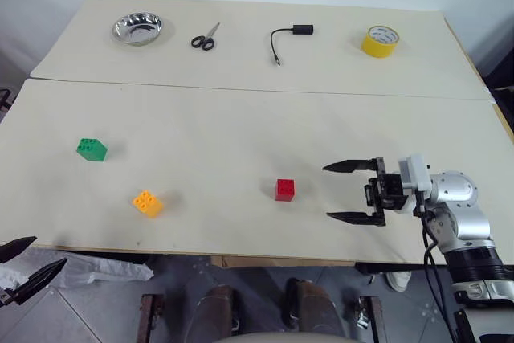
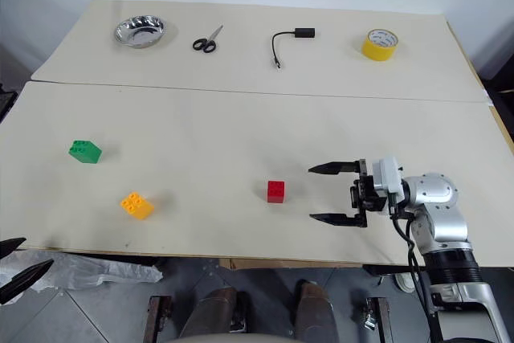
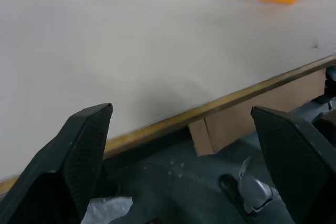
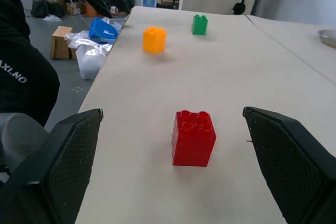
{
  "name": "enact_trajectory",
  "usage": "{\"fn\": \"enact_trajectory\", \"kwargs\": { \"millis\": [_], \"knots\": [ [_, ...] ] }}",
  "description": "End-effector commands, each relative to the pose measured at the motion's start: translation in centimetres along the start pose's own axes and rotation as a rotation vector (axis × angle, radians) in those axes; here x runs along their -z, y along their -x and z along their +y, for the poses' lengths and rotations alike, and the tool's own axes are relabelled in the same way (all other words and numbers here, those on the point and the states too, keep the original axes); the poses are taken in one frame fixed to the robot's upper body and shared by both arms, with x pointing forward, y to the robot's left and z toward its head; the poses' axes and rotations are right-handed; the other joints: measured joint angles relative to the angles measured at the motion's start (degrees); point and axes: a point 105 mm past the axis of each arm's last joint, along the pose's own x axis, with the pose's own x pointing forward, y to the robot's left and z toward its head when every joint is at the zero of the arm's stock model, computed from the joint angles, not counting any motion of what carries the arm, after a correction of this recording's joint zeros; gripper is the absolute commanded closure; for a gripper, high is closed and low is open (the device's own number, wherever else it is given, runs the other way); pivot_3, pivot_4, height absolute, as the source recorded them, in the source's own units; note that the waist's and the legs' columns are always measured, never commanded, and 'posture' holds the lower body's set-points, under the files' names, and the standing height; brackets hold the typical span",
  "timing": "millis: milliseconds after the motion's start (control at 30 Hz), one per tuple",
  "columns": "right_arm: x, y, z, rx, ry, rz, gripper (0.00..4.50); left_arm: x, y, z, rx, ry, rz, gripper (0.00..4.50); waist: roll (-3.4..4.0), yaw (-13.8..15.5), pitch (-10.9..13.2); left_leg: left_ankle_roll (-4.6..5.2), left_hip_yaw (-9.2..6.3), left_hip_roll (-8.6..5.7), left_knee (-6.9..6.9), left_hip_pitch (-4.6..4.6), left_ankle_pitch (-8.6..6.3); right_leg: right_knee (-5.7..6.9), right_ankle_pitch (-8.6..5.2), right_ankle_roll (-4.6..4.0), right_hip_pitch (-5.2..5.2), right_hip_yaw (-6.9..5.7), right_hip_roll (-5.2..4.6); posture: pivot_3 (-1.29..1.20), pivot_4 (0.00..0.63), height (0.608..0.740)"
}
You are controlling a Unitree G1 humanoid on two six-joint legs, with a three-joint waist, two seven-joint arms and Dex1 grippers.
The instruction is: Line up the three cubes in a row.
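Cubes stand apart: red cube (image 1: pixel 284 189) central, yellow cube (image 1: pixel 147 202) and green cube (image 1: pixel 91 149) well left of it, probably not aligned. Right gripper (image 1: pixel 349 191), released, faces red; left gripper (image 1: pixel 28 263) hangs spread off-table.

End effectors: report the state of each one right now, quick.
Left end effector: open, holding nothing, off the table's near edge.
Right end effector: open, holding nothing, facing the red cube.
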Motion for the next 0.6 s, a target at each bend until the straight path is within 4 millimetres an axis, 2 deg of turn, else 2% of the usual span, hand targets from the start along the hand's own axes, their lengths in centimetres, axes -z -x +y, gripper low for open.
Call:
{"fn": "enact_trajectory", "kwargs": {
  "millis": [33, 100, 167, 267, 367, 500, 600],
  "knots": [
    [-0.7, 0.4, 0.6, -0.047, 0.061, -0.001, 0.02, -3.3, -3.3, -1.8, 0.132, -0.074, -0.100, 0.00, 0.00, 0.1, 0.0, -0.01, -0.03, 0.01, 0.01, 0.00, 0.00, 0.00, 0.00, 0.00, 0.02, 0.07, -0.08, 0.00, 0.150, 0.740],
    [-0.6, 0.5, 0.7, -0.048, 0.058, 0.007, 0.02, -4.1, -4.7, -2.4, 0.161, -0.089, -0.123, 0.00, 0.00, -0.1, 0.0, -0.03, -0.06, 0.05, 0.01, 0.00, -0.01, -0.01, 0.00, -0.01, 0.02, 0.13, -0.10, 0.00, 0.150, 0.740],
    [-0.6, 0.6, 0.7, -0.039, 0.054, 0.010, 0.02, -5.4, -5.7, -2.1, 0.111, -0.089, -0.200, 0.00, 0.01, -0.4, 0.0, -0.07, -0.01, 0.09, 0.01, 0.00, -0.03, 0.00, -0.01, -0.02, 0.00, 0.09, 0.07, 0.00, 0.150, 0.740],
    [-0.8, 0.7, 0.8, -0.029, 0.055, 0.012, 0.02, -6.7, -5.8, -1.2, -0.016, -0.053, -0.315, 0.00, 0.01, -1.3, 0.0, -0.08, 0.06, 0.12, -0.03, 0.01, -0.04, -0.01, -0.01, -0.02, -0.02, 0.03, 0.16, 0.00, 0.150, 0.740],
    [-1.3, 0.4, 0.9, -0.011, 0.063, -0.004, 0.02, -6.7, -5.1, -0.2, -0.216, 0.046, -0.424, 0.00, 0.01, -1.7, 0.0, -0.07, 0.07, 0.14, -0.02, 0.02, -0.04, -0.01, -0.01, -0.02, -0.01, -0.02, 0.21, 0.00, 0.150, 0.740],
    [-3.2, -0.8, -0.2, 0.082, 0.096, -0.101, 0.02, -4.7, -2.3, 1.5, -0.580, 0.205, -0.511, 0.00, -0.07, -1.5, 0.0, -0.07, 0.08, 0.19, 0.03, 0.03, -0.04, -0.03, -0.01, -0.01, 0.03, 0.05, 0.17, 0.00, 0.150, 0.740],
    [-4.0, -1.6, -0.6, 0.121, 0.098, -0.152, 0.02, -2.3, -0.3, 2.0, -0.723, 0.235, -0.477, 0.00, -0.16, -1.3, -0.1, -0.07, 0.08, 0.24, 0.09, 0.06, -0.04, 0.00, -0.01, -0.02, 0.04, 0.04, 0.18, 0.00, 0.150, 0.740]
  ]
}}
